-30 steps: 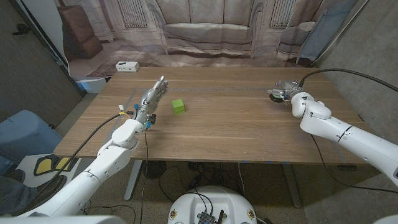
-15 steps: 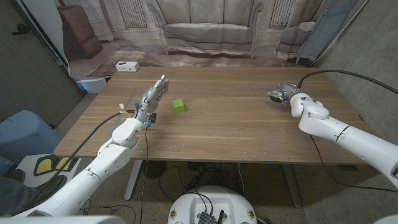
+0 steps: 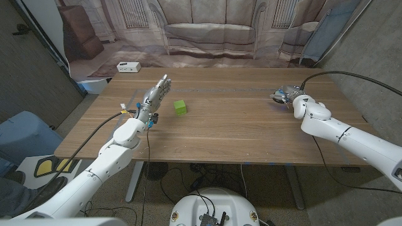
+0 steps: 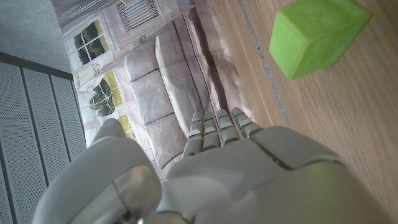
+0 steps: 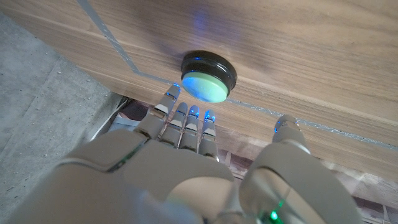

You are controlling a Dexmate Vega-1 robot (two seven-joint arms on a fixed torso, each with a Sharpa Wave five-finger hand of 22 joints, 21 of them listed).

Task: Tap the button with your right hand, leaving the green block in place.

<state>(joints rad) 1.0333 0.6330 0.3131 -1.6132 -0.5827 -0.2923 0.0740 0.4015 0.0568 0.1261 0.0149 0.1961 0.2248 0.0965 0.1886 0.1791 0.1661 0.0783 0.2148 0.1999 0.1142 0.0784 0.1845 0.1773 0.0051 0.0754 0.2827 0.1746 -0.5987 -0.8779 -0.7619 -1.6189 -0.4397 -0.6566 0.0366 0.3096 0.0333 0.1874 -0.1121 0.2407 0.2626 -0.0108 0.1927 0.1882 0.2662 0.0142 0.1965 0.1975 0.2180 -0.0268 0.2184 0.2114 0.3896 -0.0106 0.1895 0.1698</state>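
Observation:
A round button [image 5: 208, 78] with a black base and a lit blue-green dome sits near the table's far right edge. My right hand [image 3: 287, 94] hovers right at it, holding nothing. Its fingers [image 5: 186, 121] are stretched out with their tips at the dome's rim and lit blue by its glow; I cannot tell whether they touch it. The green block [image 3: 180, 107] rests on the wooden table [image 3: 239, 132] left of centre, also seen close up [image 4: 317, 34]. My left hand [image 3: 155, 98] stays just left of the block, fingers straight and apart, holding nothing.
A small white box [image 3: 128, 67] lies on the table's far left corner. A printed sofa backdrop hangs behind the table. A black cable runs along my right arm [image 3: 352, 135], and thin wires sit at my left wrist [image 3: 135, 115].
My right arm has edged slightly left, bringing the hand closer over the button. The left hand and the green block have not moved.

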